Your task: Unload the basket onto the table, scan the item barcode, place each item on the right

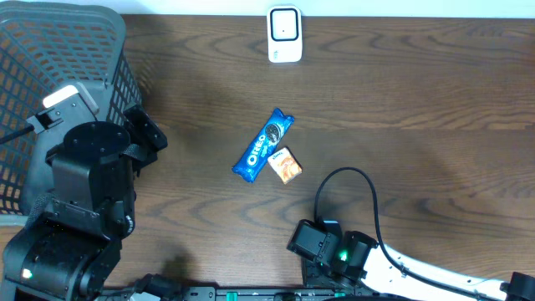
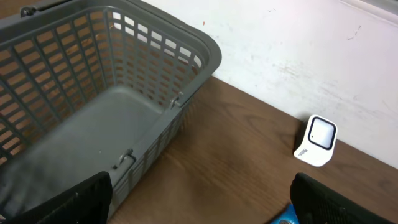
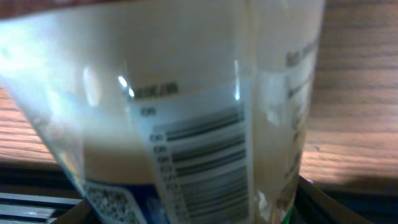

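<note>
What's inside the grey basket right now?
Only bare floor shows inside the basket; a finger of the left gripper hides its near end, and overhead the left arm covers part.

Counter [image 1: 418, 100]: dark wood, clear grain, low sheen. Basket [image 2: 93, 74], ahead-left of L claw [image 2: 208, 208]: grey plastic lattice, matt, smooth floor. Scanner [image 2: 316, 140], ahead-right of it: white plastic, glossy face. Wall [image 2: 298, 56] behind: white, scuffed, matt. Oreo [image 1: 264, 145] & tan packet [image 1: 286, 165]: shiny film wrappers. Item [image 3: 186, 112] right at R claw [image 3: 199, 210]: clear glossy plastic w/ glare spots, printed barcode label. Arms [image 1: 88, 180]: black, matt; right forearm white.
</note>
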You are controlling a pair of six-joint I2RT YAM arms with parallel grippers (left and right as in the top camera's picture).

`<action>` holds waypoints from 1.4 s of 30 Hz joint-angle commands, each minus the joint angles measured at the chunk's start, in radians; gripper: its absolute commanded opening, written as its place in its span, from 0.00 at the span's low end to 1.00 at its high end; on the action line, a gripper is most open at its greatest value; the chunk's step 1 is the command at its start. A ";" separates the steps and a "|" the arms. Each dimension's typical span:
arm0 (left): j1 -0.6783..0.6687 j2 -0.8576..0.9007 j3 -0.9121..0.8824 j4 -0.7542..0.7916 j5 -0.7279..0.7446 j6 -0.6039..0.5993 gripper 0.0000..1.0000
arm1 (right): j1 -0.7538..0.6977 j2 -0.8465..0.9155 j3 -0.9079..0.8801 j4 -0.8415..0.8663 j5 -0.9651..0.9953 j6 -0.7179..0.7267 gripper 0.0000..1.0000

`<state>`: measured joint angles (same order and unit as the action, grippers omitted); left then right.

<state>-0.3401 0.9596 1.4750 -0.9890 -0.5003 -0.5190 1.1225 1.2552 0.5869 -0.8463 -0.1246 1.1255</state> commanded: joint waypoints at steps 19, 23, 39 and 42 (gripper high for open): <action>0.004 0.000 0.003 -0.002 -0.013 0.014 0.92 | -0.272 -0.005 0.322 -0.389 -0.277 -0.357 0.60; 0.004 0.000 0.003 -0.002 -0.013 0.014 0.91 | -0.301 -0.004 0.322 -0.397 -0.271 -0.357 0.61; 0.004 0.000 0.003 -0.002 -0.013 0.014 0.91 | -0.327 0.209 0.322 -0.339 -0.190 -0.403 0.64; 0.004 0.000 0.003 -0.002 -0.013 0.014 0.91 | -0.362 0.264 0.322 -0.283 -0.179 -0.429 0.65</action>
<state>-0.3401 0.9596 1.4750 -0.9890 -0.5003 -0.5190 0.7933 1.4807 0.8970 -1.1534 -0.3244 0.7406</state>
